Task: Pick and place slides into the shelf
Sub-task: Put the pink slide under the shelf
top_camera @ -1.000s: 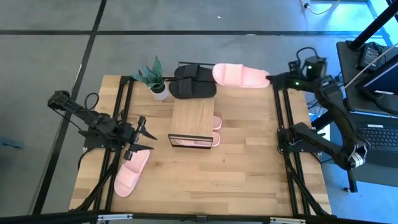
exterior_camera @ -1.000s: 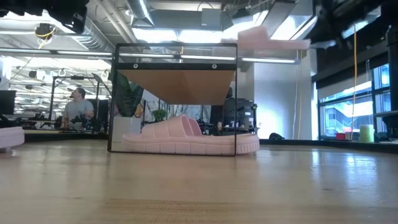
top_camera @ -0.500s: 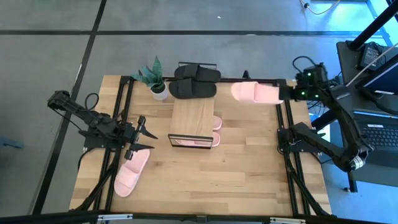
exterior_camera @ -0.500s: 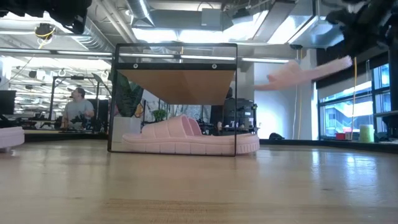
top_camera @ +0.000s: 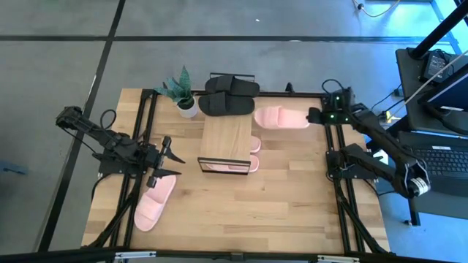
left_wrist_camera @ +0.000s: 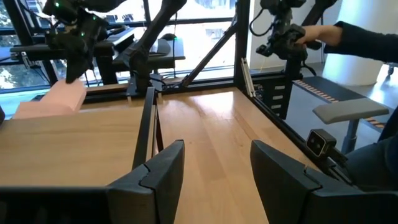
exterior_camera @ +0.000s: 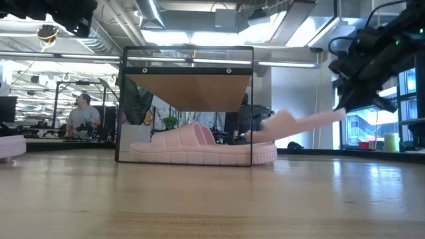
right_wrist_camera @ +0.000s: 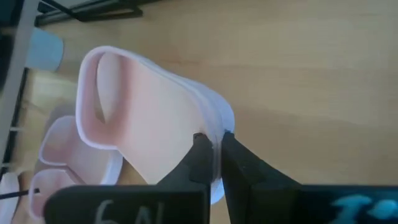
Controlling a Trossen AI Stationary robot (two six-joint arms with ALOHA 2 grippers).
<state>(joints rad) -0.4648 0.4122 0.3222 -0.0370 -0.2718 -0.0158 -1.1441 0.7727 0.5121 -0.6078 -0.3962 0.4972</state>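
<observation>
r gripper jaws pinch pink slide heel, beside shelf.

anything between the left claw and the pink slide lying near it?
No. In the high view the left claw, open, hangs over bare tabletop just above the pink slide lying near the front left; nothing sits between them.

right tool pinched shut, left tool spread, high over table
</observation>
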